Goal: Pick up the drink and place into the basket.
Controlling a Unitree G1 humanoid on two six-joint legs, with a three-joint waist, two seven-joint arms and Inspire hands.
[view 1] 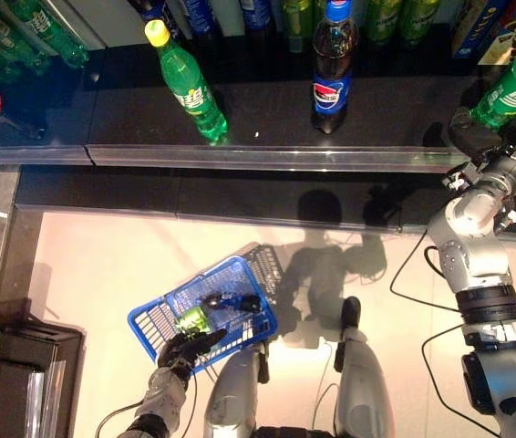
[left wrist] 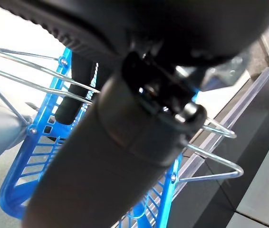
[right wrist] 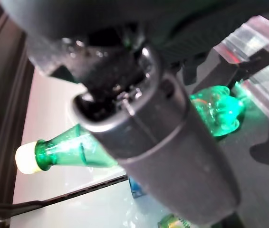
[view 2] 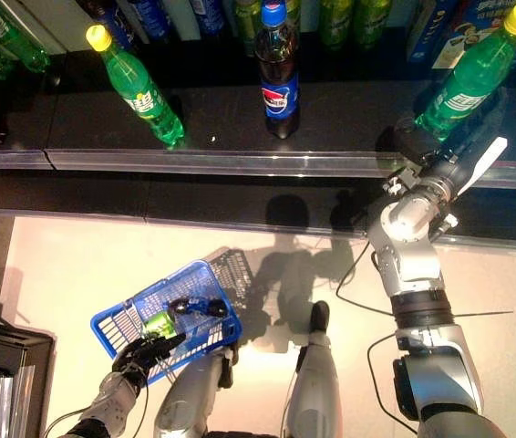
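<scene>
My right hand (view 2: 419, 144) reaches onto the dark shelf at the right and is open around the lower part of a green bottle (view 2: 469, 80) with a yellow cap, which leans over. In the right wrist view the thumb (right wrist: 163, 142) lies across this green bottle (right wrist: 63, 152). My left hand (view 1: 183, 348) hangs low at the left, shut on the wire handles (left wrist: 215, 166) of the blue basket (view 1: 184, 288). The basket holds a green drink (view 1: 192, 319) and a dark bottle (view 1: 231, 301).
On the shelf (view 1: 267, 119) stand another tilted green bottle (view 1: 187, 84) and a cola bottle (view 1: 333, 68), with more bottles along the back. A clear strip (view 1: 267, 157) runs along the shelf's front edge. A dark box (view 1: 21, 374) stands at the lower left.
</scene>
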